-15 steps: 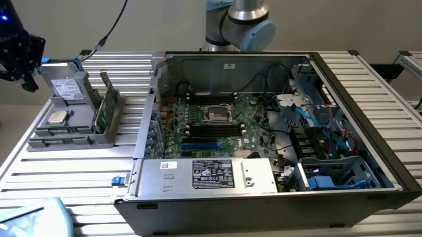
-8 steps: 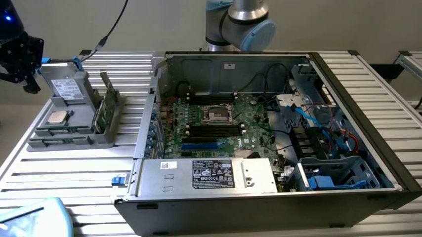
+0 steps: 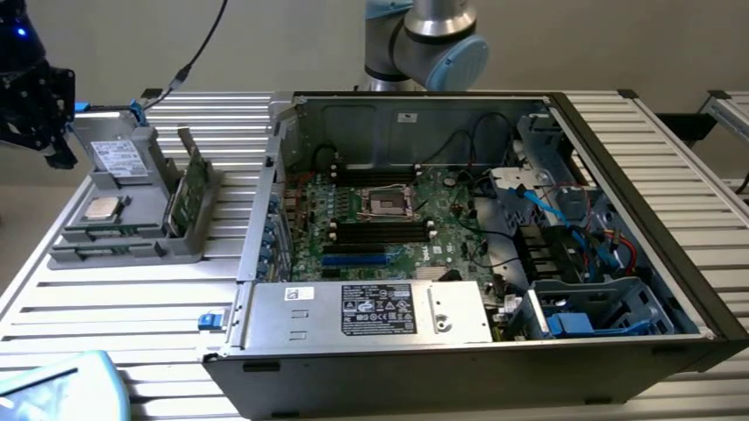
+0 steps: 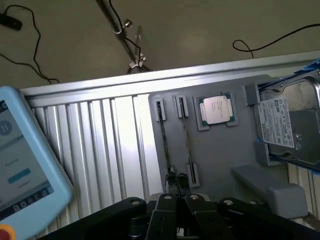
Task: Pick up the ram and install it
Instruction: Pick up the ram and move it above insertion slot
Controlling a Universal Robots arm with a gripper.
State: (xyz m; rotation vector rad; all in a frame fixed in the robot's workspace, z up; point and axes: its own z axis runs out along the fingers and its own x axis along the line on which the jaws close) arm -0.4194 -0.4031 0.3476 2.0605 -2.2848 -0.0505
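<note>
Exterior view: the arm [image 3: 427,39] rises at the far side of the table [image 3: 129,307], behind the open computer case [image 3: 351,123]; the gripper [image 3: 53,149] hangs at the far left, just left of the hard drive [image 3: 117,158], and whether its jaws are apart cannot be told from this angle. A grey holder tray [image 3: 140,215] lies left of the case; from far to near it carries the hard drive, a processor [image 3: 103,208], the ram [image 3: 108,233] and a second ram stick [image 3: 100,254]; both sticks sit in their tray slots. A taller green card [image 3: 188,189] stands on edge along the tray's right side. Inside the case, the motherboard [image 3: 457,219] shows long black memory slots [image 3: 377,231]; a power supply [image 3: 374,307] occupies the near side. The ram is well apart from those slots. A light blue pendant [image 3: 59,386] lies at the near left corner.

Wrist view: the gripper [image 4: 177,200] is closed, fingers together, with nothing between them. The ram [image 4: 185,140] and the second ram stick [image 4: 164,140] appear edge-on, side by side in the holder tray [image 4: 225,150]; the fingertips are well above the sticks' nearer ends, touching nothing. The processor [image 4: 216,109] sits just beside the ram, and the hard drive [image 4: 287,122] beyond it; the pendant [image 4: 20,165] rests on the table [image 4: 100,135].
</note>
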